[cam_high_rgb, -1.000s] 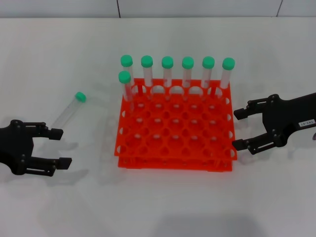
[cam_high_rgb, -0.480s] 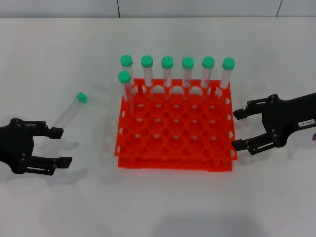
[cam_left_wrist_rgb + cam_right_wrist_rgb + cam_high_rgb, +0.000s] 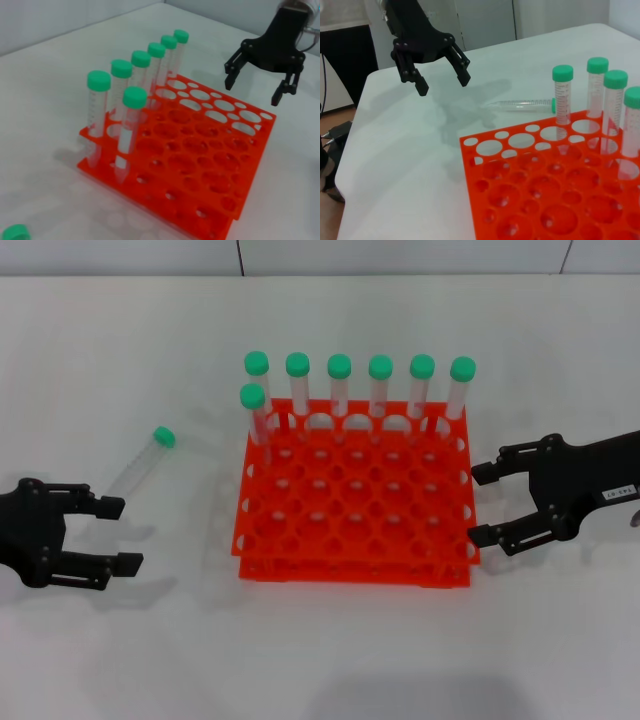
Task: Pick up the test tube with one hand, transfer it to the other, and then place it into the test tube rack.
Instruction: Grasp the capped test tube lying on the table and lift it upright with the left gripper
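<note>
The tube (image 3: 143,461) lies flat on the table, left of the rack (image 3: 355,495), cap pointing away from the robot. Left hand (image 3: 112,535), fingers spread and empty, sits just short of its base. Right hand (image 3: 483,504), also spread, waits beside the rack

Seven capped tubes (image 3: 339,380) (green tops) upright; white table (image 3: 320,660).

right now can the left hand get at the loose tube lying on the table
Probably yes. The left hand is open beside the test tube, which lies alone on the table, clear of the test tube rack, with nothing between them.
</note>
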Robot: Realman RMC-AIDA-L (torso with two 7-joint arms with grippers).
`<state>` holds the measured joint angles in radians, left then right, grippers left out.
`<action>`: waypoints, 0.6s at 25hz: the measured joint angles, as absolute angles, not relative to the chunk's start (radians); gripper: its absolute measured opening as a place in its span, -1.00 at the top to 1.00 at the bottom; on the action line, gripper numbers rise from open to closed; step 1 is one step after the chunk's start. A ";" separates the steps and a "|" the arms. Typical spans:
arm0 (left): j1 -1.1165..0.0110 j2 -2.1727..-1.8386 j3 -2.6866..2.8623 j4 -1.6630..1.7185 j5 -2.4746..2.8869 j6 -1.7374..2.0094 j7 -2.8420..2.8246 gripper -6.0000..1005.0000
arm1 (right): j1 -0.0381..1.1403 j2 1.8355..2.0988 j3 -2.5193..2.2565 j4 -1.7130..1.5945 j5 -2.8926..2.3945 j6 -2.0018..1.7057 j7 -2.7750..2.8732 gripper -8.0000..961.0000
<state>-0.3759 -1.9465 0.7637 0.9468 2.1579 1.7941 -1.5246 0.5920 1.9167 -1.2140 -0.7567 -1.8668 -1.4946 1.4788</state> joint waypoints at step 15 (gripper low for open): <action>-0.329 -2.010 0.767 1.309 2.279 1.851 -1.846 -0.60 | 0.592 1.924 -1.212 -0.766 -1.867 -1.503 1.479 -0.71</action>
<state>-0.3292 -2.0101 0.7671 1.3094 2.2787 1.8509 -1.8457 0.5920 1.9243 -1.2124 -0.7658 -1.8667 -1.5027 1.4788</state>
